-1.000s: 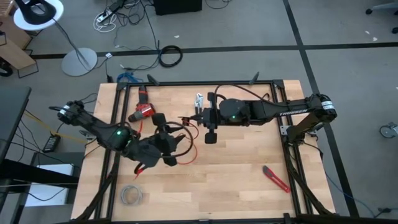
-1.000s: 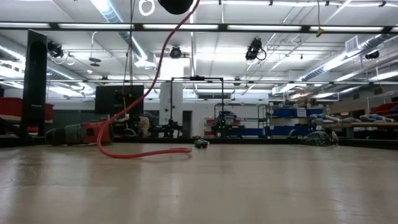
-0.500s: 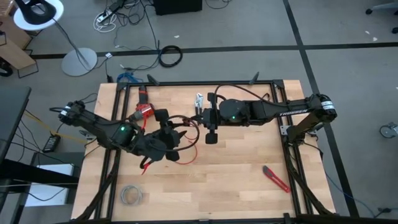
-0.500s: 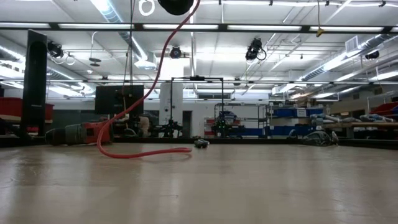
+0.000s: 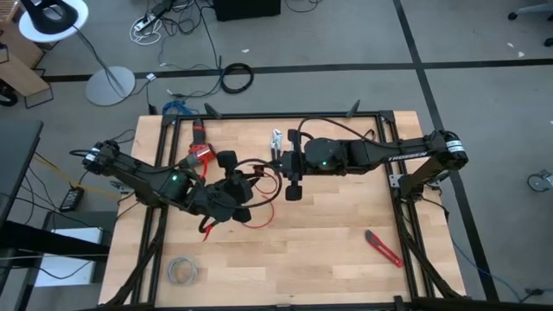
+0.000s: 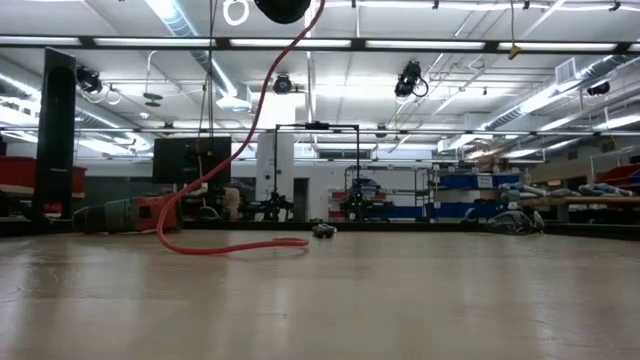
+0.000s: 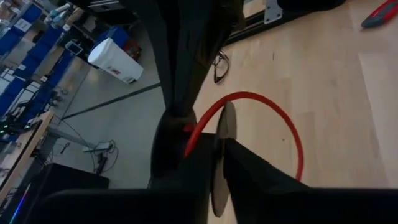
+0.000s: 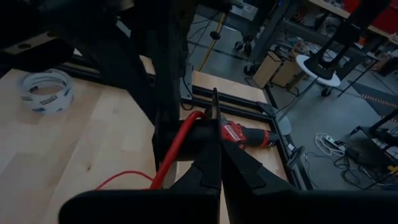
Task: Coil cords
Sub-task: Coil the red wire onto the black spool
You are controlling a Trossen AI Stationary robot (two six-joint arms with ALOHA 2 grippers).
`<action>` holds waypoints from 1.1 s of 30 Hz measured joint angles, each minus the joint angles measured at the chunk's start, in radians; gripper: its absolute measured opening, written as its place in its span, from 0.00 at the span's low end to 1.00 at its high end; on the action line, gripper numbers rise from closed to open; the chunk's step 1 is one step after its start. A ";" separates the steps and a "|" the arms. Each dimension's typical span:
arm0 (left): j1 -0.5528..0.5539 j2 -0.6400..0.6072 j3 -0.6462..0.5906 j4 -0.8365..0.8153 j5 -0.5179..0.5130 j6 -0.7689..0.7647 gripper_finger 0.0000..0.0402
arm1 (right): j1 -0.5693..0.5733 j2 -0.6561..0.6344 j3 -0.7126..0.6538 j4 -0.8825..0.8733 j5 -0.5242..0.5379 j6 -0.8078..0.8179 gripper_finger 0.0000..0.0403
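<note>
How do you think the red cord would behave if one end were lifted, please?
Probably floppy: the red cord lies in loose loops and droops in a curve from above to the table in the low view. Likely light, being thin. It may spring out of a coil, as its arcs look sprung.

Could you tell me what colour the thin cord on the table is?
Bright red; the cord shows best in the left wrist view, looping over the wood.

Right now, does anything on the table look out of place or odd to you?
Nothing looks damaged or spilled. The red wire lies in a loose, uneven loop at the table's middle, between the left tool and the right tool, not a neat coil. The red-handled cutter lies alone and askew near the right edge.
</note>
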 joint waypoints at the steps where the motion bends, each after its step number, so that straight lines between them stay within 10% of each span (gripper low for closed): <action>1: 0.000 0.000 0.000 0.000 -0.004 0.000 0.07 | 0.000 0.000 0.000 0.005 0.000 -0.001 0.00; 15: -0.023 -0.018 -0.007 0.001 -0.038 -0.028 0.00 | 0.021 0.001 -0.001 0.121 -0.013 -0.075 0.07; 33: -0.054 -0.250 -0.244 0.289 0.233 -0.210 0.00 | 0.101 0.000 0.001 0.223 -0.071 -0.075 0.28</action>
